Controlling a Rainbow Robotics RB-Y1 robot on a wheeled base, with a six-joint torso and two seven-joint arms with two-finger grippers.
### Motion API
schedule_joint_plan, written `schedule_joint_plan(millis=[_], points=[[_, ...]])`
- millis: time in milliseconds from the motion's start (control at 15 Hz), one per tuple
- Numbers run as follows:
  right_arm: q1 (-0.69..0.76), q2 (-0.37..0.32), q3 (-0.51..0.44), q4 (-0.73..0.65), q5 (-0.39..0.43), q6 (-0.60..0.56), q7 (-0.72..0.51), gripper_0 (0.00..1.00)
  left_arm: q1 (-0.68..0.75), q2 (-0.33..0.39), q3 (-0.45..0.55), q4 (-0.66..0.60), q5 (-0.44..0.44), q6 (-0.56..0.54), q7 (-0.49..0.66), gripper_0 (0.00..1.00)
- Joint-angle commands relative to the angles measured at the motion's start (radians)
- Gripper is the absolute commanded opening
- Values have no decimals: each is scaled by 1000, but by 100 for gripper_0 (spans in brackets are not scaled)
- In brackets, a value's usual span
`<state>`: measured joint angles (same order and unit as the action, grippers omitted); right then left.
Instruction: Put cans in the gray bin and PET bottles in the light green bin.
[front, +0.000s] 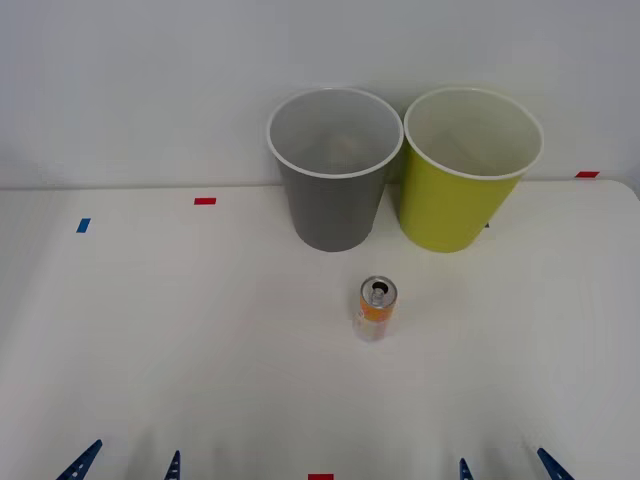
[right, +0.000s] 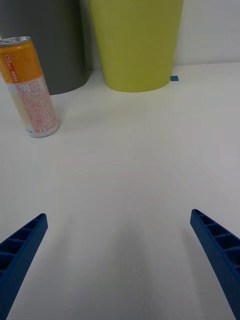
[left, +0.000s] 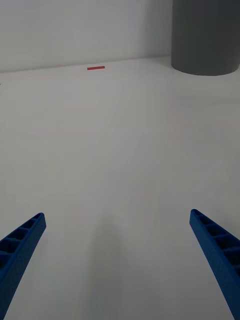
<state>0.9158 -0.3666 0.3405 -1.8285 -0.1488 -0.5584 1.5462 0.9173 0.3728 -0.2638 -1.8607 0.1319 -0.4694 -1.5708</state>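
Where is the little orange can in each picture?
Front view: the can stands upright on the table, just in front of the gap between the two bins.
Right wrist view: the can stands at the left edge, ahead of the open right end effector.
Left wrist view: not in it.
Shared landmark: the gray bin.

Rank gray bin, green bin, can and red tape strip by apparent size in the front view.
1-2. Gray bin and green bin: look about alike, so no ranking between them.
3. Can, much smaller and nearer the camera.
4. Red tape strip, smallest.
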Motion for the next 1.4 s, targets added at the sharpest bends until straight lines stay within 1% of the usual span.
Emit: schedule_joint_plan(millis=[67,1400], points=[[0,0,0,0,0,0,0,100,0,0,0,0,0,0,0,100],[0,0,0,0,0,0,0,100,0,0,0,0,0,0,0,100]])
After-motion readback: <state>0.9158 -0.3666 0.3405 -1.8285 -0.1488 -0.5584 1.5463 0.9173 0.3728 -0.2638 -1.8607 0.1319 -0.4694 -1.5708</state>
